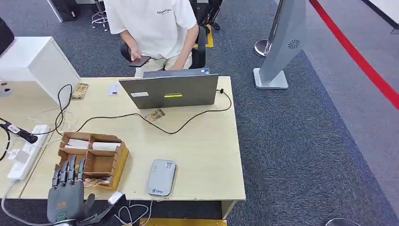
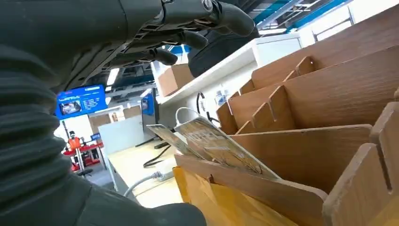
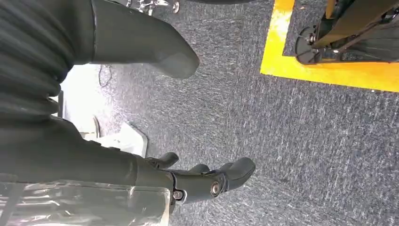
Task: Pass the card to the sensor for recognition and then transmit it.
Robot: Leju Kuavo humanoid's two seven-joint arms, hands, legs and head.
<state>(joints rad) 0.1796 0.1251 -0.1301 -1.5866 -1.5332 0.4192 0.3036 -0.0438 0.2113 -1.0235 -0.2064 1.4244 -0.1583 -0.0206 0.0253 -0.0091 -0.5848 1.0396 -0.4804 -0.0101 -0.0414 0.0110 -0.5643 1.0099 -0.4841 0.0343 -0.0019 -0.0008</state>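
1. Cards [image 1: 96, 182] in the near compartment of the wooden organizer [image 1: 120, 160] were mostly hidden in our head view behind the left hand [image 1: 67, 190]; we made out little more than a patterned edge.
2. From the left wrist view we saw those cards [image 2: 211, 143] leaning tilted over the organizer's near wall [image 2: 263, 188], their print too blurred to read.
3. We could not tell whether any fingertip touched a card; the left hand's fingers [image 2: 188, 40] appeared above the cards with a gap below them.
4. At the table's near left corner, the left hand stood upright with its fingers spread and extended toward the organizer, holding nothing that we could see.
5. The right hand [image 3: 188, 181] hung low over grey carpet [image 3: 291, 141] beside a yellow floor stripe [image 3: 329, 75]; its fingers were loosely apart, the thumb [image 3: 155, 42] well separated from them, and nothing lay in it.
6. A grey sensor [image 1: 161, 177] lay flat on the table [image 1: 207, 150], just right of the organizer and near the near edge.
7. Farther off stood a laptop [image 1: 171, 92] with its back toward us, a black cable [image 1: 188, 123] curling in front of it and a single card [image 1: 155, 115] lying beside that cable.
8. Behind the laptop sat a person [image 1: 155, 28], cut off at the frame's top, with a phone [image 1: 139, 60] in one hand.
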